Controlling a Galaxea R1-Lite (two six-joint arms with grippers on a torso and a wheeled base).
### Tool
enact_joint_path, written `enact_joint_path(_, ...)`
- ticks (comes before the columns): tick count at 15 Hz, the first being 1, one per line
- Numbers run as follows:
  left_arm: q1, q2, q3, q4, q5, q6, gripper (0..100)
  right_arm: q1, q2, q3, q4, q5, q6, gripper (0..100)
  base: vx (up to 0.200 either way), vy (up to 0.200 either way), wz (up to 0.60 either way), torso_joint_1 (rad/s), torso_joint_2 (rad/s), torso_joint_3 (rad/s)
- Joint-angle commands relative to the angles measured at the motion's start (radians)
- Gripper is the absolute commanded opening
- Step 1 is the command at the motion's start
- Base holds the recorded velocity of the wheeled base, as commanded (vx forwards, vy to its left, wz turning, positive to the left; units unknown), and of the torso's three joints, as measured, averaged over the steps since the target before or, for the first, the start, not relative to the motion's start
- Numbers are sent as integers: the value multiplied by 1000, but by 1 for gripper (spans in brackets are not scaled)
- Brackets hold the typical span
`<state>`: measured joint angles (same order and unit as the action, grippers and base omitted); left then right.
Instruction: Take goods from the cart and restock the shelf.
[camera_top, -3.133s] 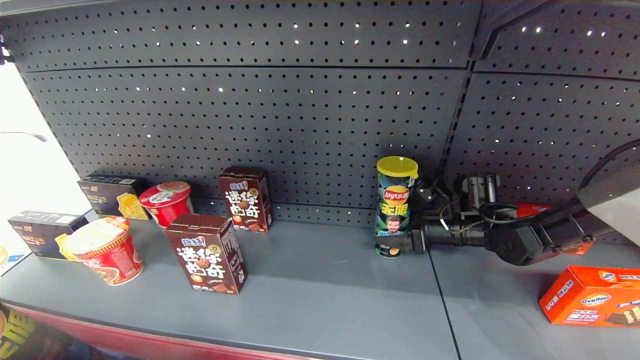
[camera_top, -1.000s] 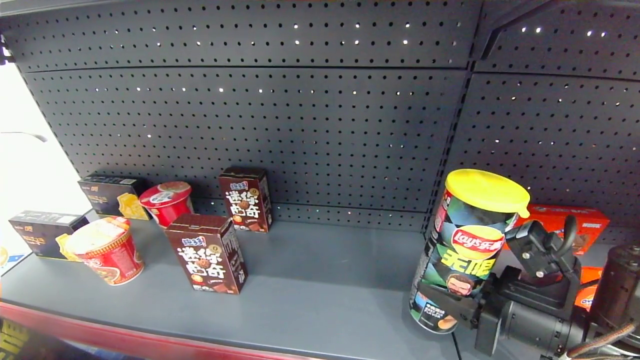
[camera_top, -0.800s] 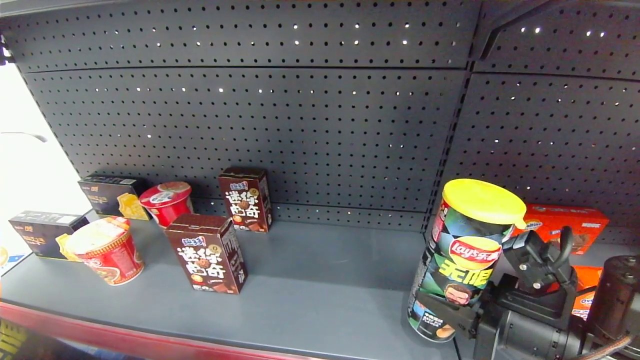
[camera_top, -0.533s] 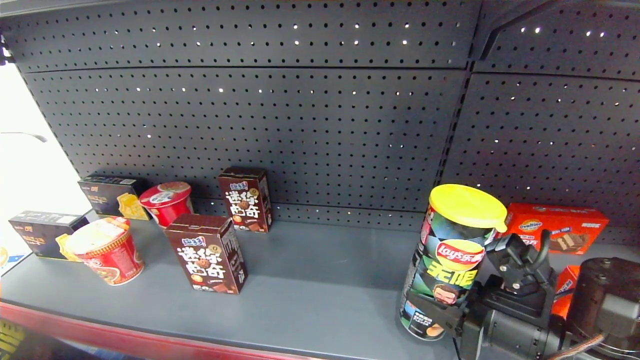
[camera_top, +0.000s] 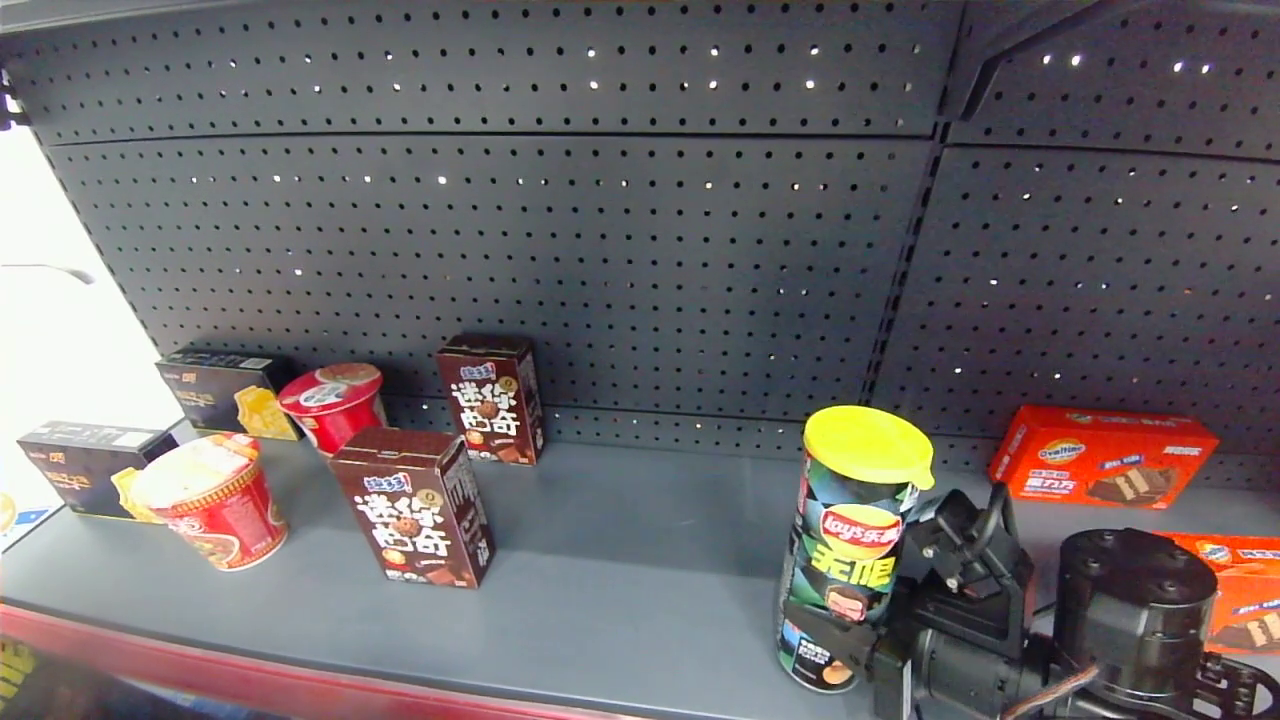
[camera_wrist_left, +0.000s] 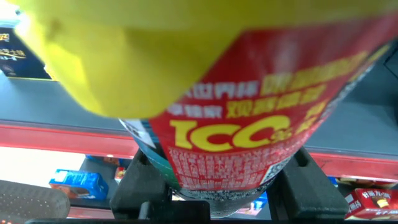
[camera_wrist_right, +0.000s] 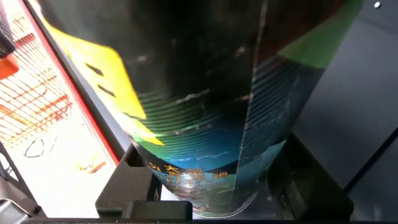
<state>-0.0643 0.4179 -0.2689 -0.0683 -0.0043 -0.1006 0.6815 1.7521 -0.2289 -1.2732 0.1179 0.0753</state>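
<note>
right gripper (camera_top: 840, 648) clamped on yellow-lidded chips can (camera_top: 858, 520) at shelf (camera_top: 620, 590) front, orange boxes (camera_top: 1100, 455) crowding its right, left gripper (camera_wrist_left: 221, 194) squeezing a red canister (camera_wrist_left: 249, 124)

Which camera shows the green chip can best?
Head view: the whole chip can, upright in the right gripper. The right wrist view gives its lower body close-up; the left wrist view holds a different, red can.

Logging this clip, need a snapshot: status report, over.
Right gripper shut on green chips can, upright near shelf front edge. Left gripper shut on red can. Orange boxes nearest, on its right, not touching.
</note>
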Motion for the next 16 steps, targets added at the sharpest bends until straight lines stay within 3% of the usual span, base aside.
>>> enact_joint_path(1,0,-1,4,-1,0,-1,0,0,27,-4,-2,0,-2,0,0,0,0,0,0,0)
enact_joint_path(8,0,-14,13,1,0,-2,0,-7,64,0,-40,16,-3,0,0,0,0,0,0,0)
enact_joint_path(9,0,-14,14,1,0,-2,0,-7,64,2,-44,16,-2,100,0,0,0,0,0,0)
enact_joint_path(16,-2,-27,34,1,-3,-2,0,-42,-22,89,-74,17,-11,100,0,0,0,0,0,0)
